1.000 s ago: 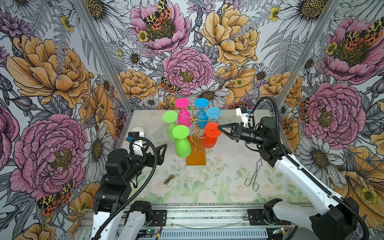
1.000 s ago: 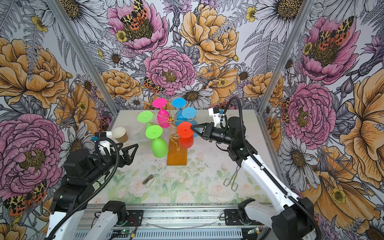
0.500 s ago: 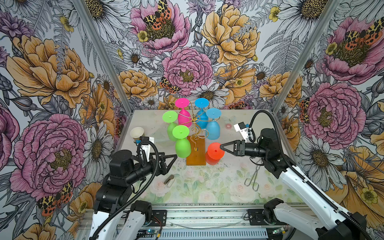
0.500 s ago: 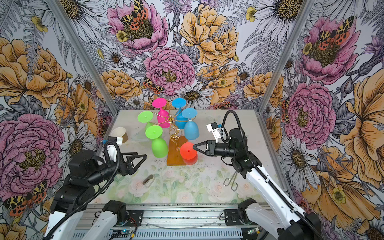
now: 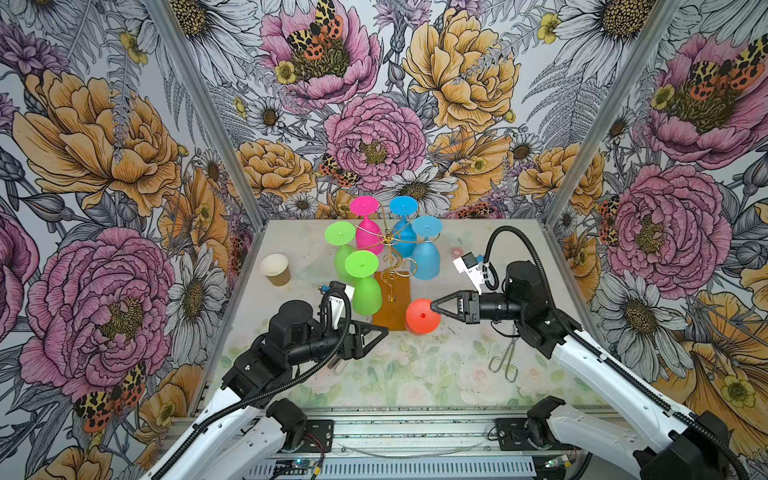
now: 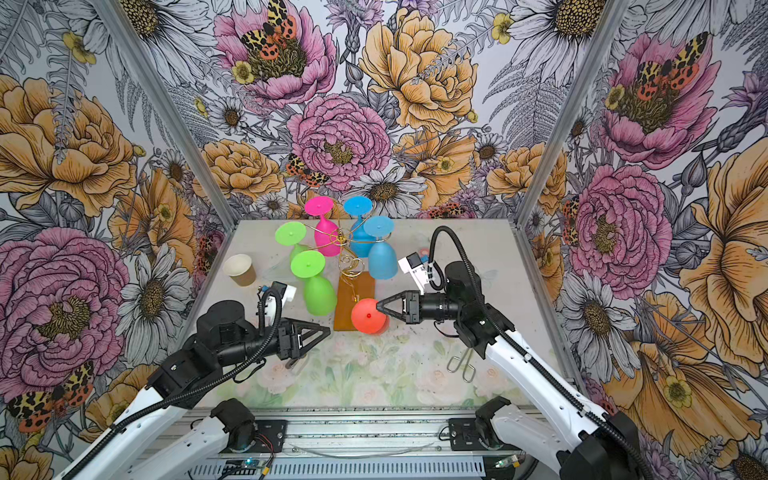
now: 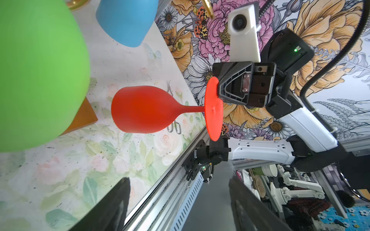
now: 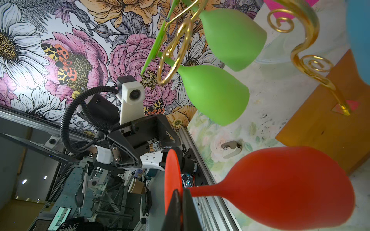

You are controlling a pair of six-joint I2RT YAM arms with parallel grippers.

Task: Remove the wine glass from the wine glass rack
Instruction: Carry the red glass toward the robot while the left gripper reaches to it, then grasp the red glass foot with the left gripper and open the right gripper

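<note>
1. Wine glass (image 5: pixel 422 316), red, upside down with its foot disc uppermost. You will find it clear of the wine glass rack (image 5: pixel 392 305), just beside the near right corner of the rack's wooden base. Its rim is clear of the bench (image 5: pixel 415 374).
2. Right pincer (image 5: pixel 432 307): clamped on the edge of the red foot disc, reaching in level from the right.
3. Left pincer (image 7: pixel 179 200): jaws wide apart with nothing between them. It hovers over the bench, pointing toward the red glass without touching it.
4. Wine glass rack: gold wire scrolls on a central post, orange-brown base flat on the bench.
5. Hanging glasses, all upside down on the rack's arms: two green glasses (image 5: pixel 361 266) (image 5: pixel 340 233), one pink glass (image 5: pixel 365 232), two blue glasses (image 5: pixel 426 257) (image 5: pixel 401 208).
6. Paper cup (image 5: pixel 275 269): upright, well to the left of the rack.
7. Metal tongs (image 5: pixel 505 361): flat on the bench, beside your right arm.
</note>
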